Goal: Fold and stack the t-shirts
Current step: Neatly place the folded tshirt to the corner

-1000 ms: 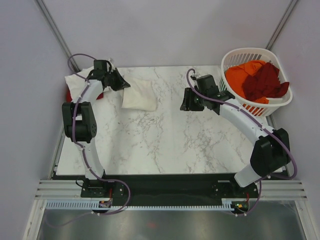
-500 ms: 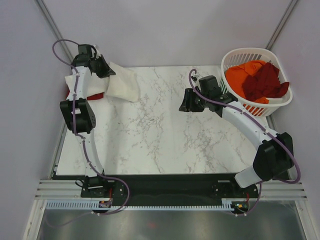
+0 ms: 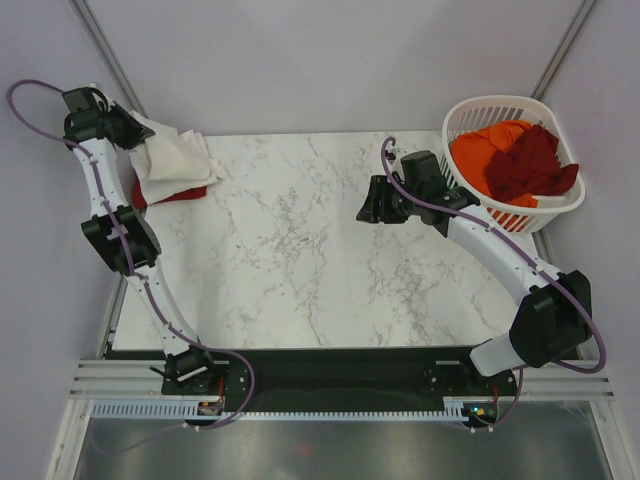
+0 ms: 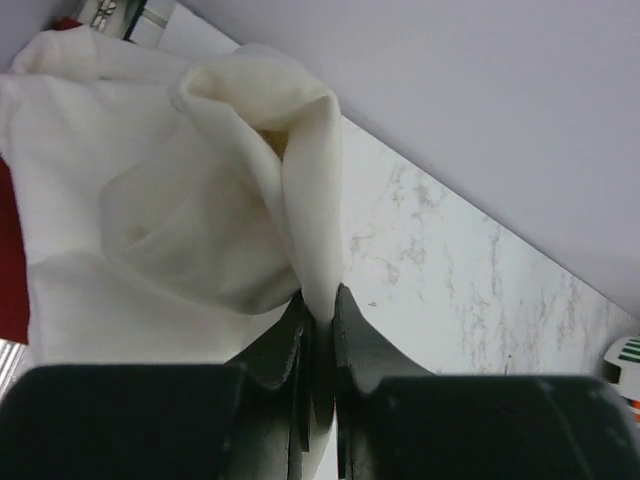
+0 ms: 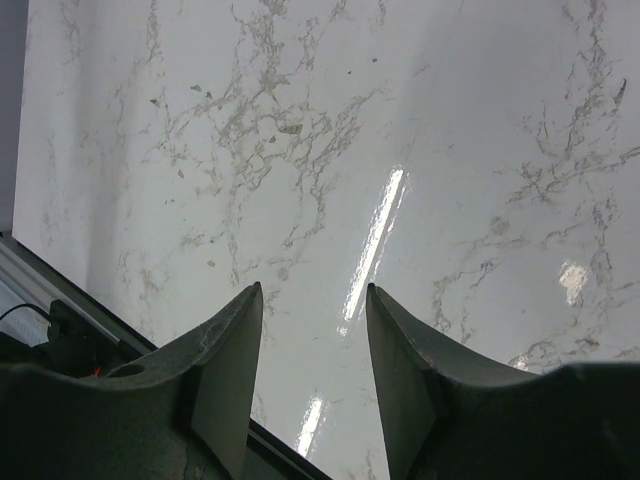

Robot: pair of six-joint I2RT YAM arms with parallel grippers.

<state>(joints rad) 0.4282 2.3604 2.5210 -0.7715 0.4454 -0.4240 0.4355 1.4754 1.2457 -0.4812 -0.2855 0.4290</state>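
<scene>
L gripper pinches only a thin fold of white tee above red tee, so I fear slip/bunching on release; R gripper spread, idle.

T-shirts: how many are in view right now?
4. White shirt pinched in the left gripper at the far-left corner; red shirt partly under it; orange shirt and dark red shirt in the basket. More may be buried there.
</scene>
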